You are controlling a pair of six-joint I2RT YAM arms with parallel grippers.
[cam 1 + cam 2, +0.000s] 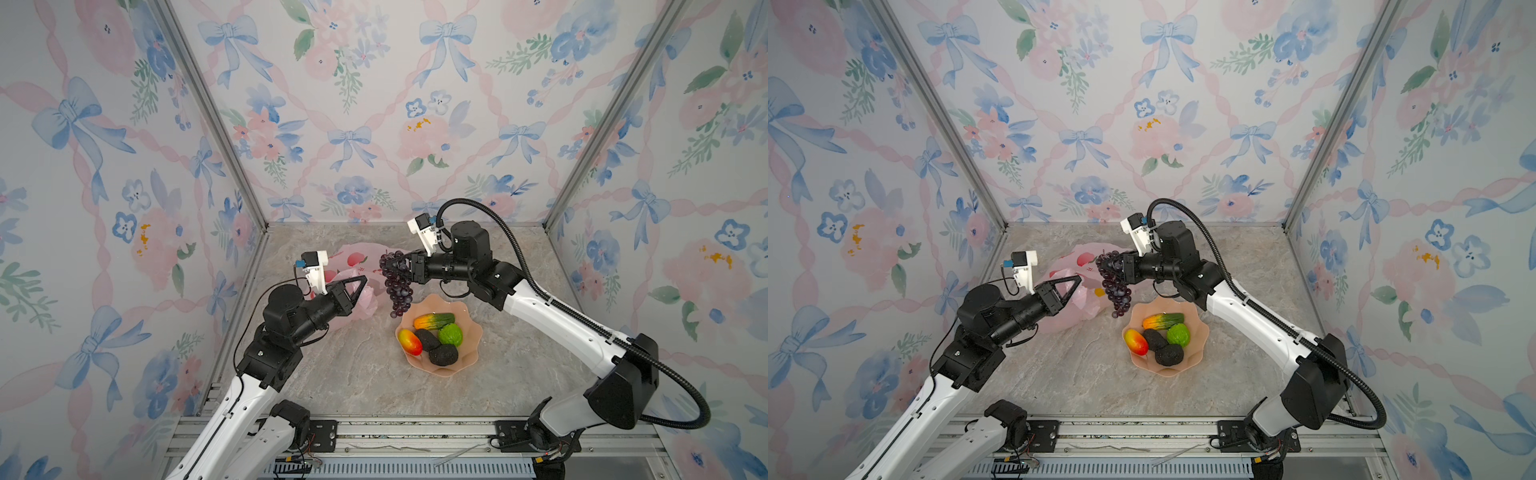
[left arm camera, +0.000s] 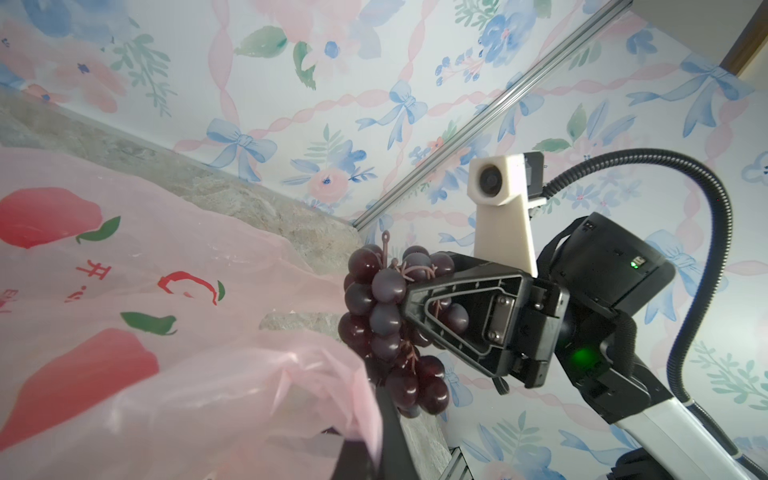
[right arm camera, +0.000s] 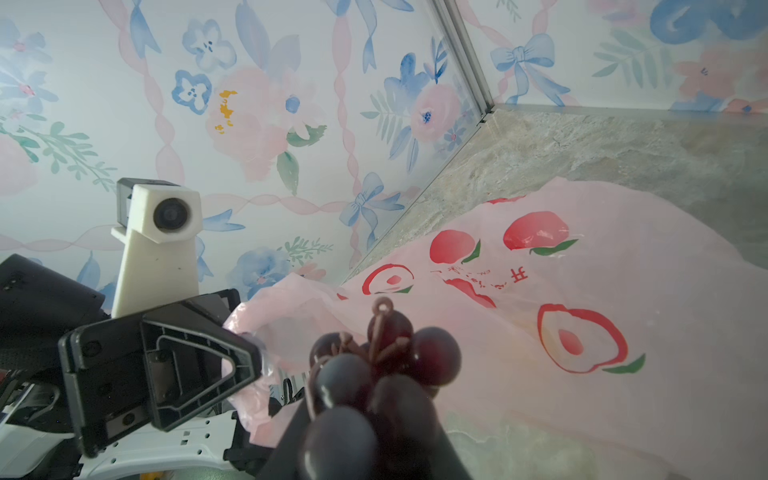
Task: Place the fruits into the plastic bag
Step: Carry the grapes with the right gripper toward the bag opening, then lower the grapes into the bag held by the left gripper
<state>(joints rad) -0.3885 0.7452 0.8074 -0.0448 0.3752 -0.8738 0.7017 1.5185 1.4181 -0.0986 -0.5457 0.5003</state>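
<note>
The right pincer (image 1: 390, 262) is clamped on the top of the dark purple grape bunch (image 1: 397, 289), which hangs down from it just beside the tip of the left pincer (image 1: 364, 279). The left pincer's jaws are pressed together on a gathered edge of the pink plastic bag (image 1: 353, 258), and the bag lies crumpled beneath and beyond that pincer. On the tabletop (image 1: 353, 382), below the right pincer and towards its arm, the peach scalloped bowl (image 1: 471, 347) holds the papaya (image 1: 434, 321), a mango (image 1: 409, 341), the bumpy green fruit (image 1: 451, 334) and two black avocados (image 1: 443, 354).
</note>
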